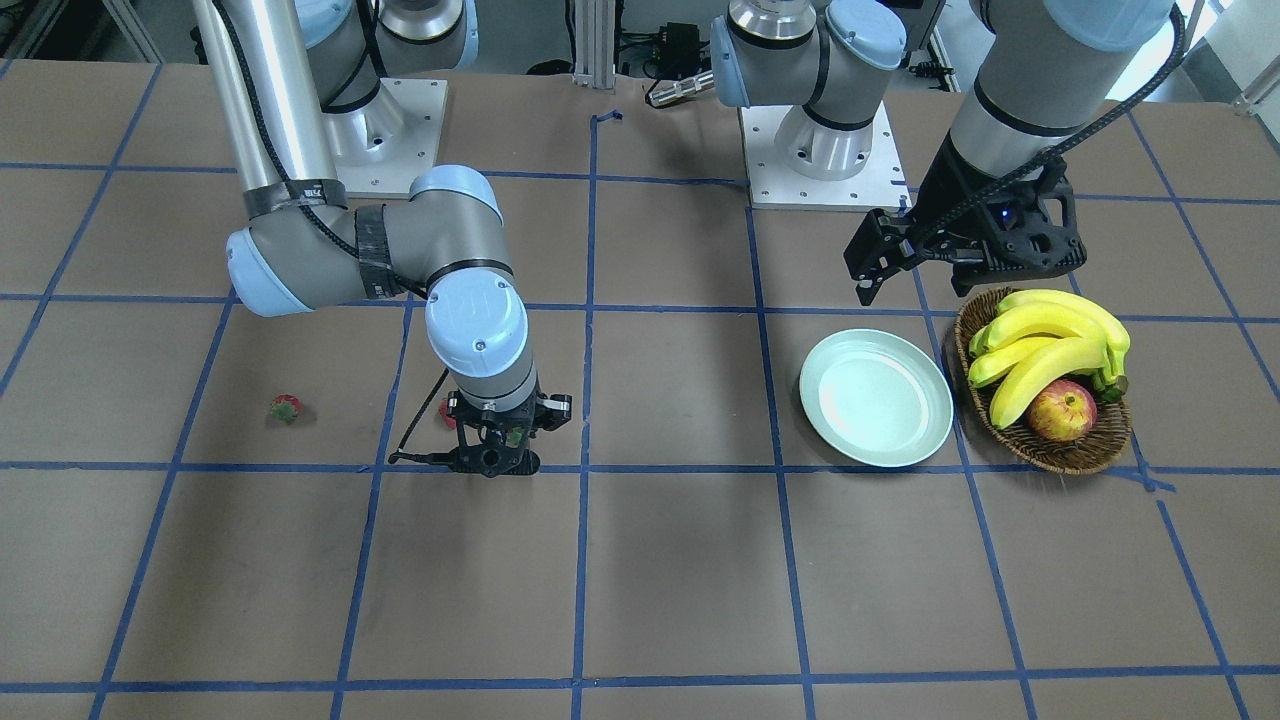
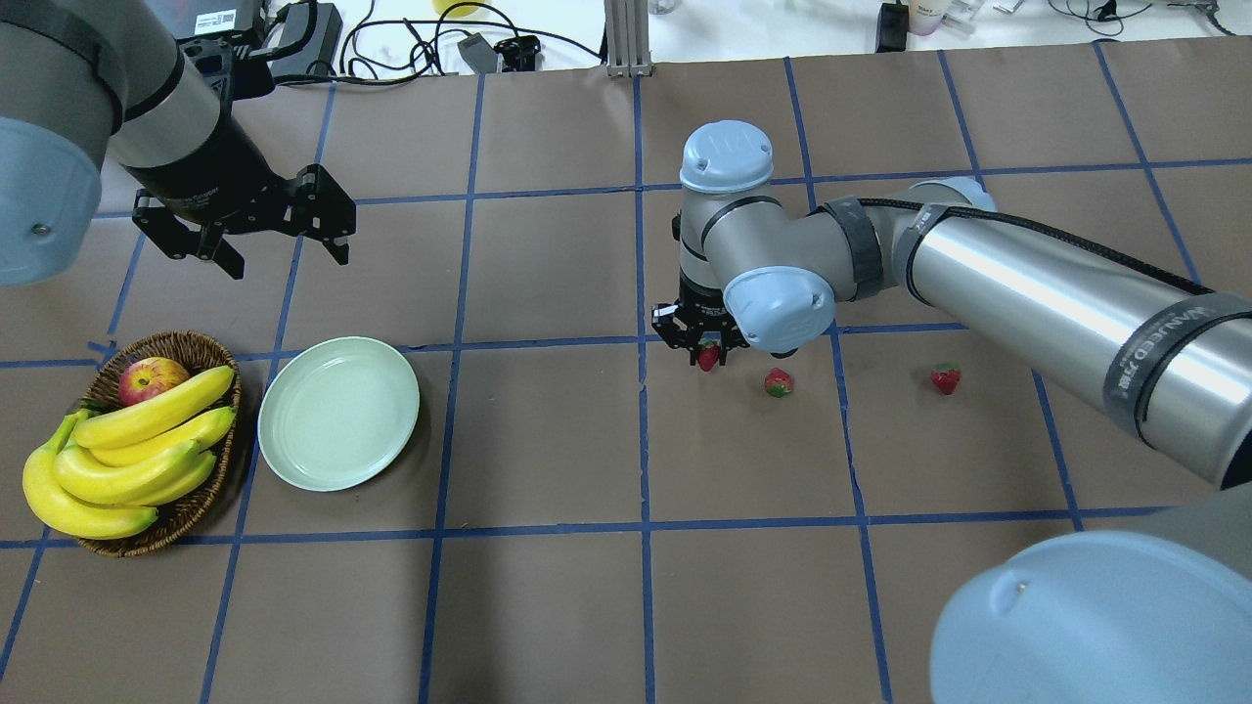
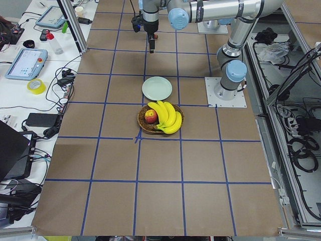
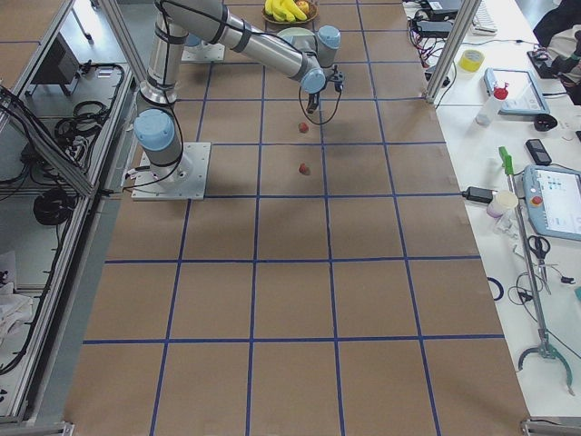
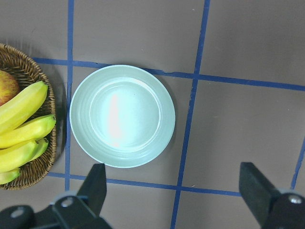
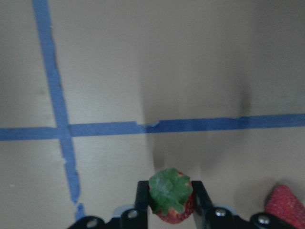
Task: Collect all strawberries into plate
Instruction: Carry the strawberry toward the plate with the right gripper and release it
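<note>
My right gripper [image 2: 706, 350] is shut on a strawberry [image 6: 170, 196]; in the right wrist view its green cap shows between the two fingers, low over the table. Two other strawberries lie on the table to its right, one near [image 2: 778, 382] and one farther [image 2: 945, 377]. The pale mint-green plate [image 2: 338, 412] is empty and stands left of the table's middle, beside the basket. My left gripper [image 2: 289, 259] hangs open and empty above and behind the plate [image 5: 122, 116], its fingers [image 5: 95, 183] spread wide.
A brown wicker basket [image 2: 186, 342] left of the plate holds a bunch of bananas [image 2: 127, 455] and a red-yellow apple [image 2: 152, 377]. Blue tape lines grid the brown table. Cables and boxes lie along the far edge [image 2: 411, 49].
</note>
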You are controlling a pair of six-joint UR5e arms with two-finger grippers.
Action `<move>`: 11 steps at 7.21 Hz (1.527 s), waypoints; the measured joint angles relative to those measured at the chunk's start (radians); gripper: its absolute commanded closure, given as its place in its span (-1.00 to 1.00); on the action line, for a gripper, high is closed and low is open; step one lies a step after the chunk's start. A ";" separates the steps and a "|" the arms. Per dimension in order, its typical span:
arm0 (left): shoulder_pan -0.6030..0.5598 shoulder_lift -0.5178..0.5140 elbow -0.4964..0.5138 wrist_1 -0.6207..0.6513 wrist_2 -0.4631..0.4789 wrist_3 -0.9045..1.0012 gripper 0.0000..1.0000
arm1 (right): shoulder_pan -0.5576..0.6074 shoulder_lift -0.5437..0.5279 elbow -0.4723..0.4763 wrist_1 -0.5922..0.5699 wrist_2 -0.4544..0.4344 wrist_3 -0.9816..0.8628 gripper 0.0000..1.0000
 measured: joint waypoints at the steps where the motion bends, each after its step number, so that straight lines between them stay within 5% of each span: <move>1: 0.000 0.000 0.000 0.000 0.000 0.000 -1.00 | 0.032 0.004 -0.043 0.026 0.066 0.060 1.00; 4: 0.002 0.001 0.000 -0.009 -0.007 0.000 -1.00 | 0.177 0.064 -0.098 -0.027 0.147 0.218 0.90; 5: 0.002 0.001 0.000 -0.009 -0.003 0.001 -1.00 | 0.202 0.084 -0.096 -0.049 0.154 0.240 -0.18; 7: 0.001 0.002 0.000 -0.007 0.000 0.003 -1.00 | 0.214 0.101 -0.092 -0.052 0.157 0.289 -0.66; 9: 0.001 0.002 0.000 -0.007 0.003 0.005 -1.00 | 0.215 0.078 -0.091 -0.049 0.136 0.291 -0.73; 11: 0.000 0.002 0.000 -0.007 0.003 0.006 -1.00 | 0.201 0.027 -0.087 -0.046 0.006 0.224 -0.68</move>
